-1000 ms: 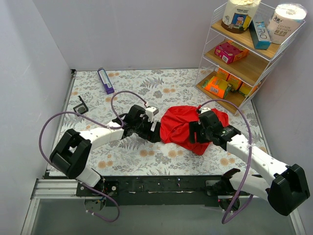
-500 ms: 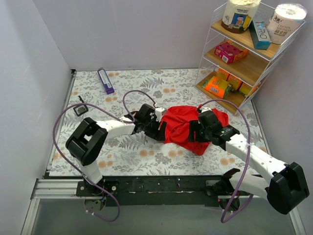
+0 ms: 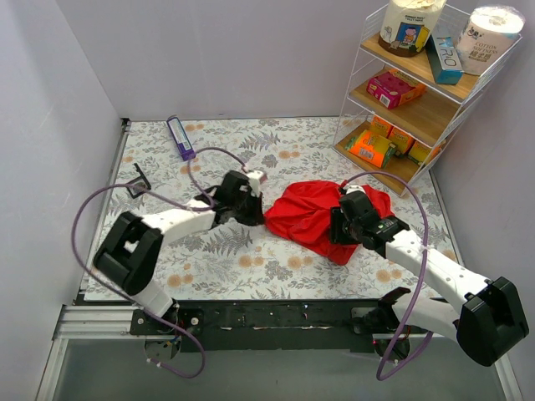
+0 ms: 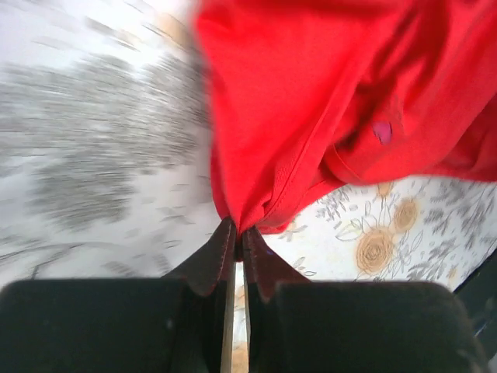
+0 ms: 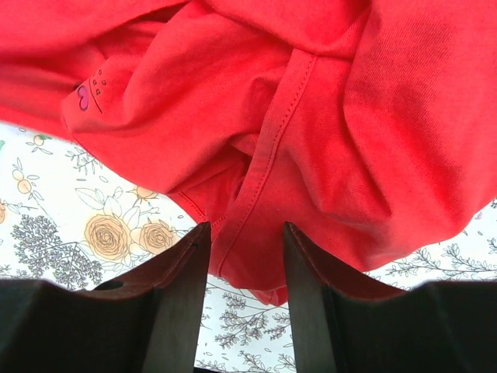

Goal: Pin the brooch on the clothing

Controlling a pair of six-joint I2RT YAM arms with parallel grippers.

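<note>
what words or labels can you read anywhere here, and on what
"OREO" (likely): blue box on the top shelf.
Too small to read: jar label, paper roll wrapper, purple box.
Red top: a tiny heart mark, no words.

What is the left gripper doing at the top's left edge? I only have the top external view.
Observer: In the left wrist view, the left gripper is shut on a fold at the top's edge, and the cloth rises from the fingertips.
Operator: And the right one?
Observer: In the right wrist view, the right gripper has its jaws apart, with a seamed fold of the top lying below them.
Operator: Is the brooch near either gripper?
Observer: No brooch shows in either wrist view. The only mark on the cloth is a small heart print.
</note>
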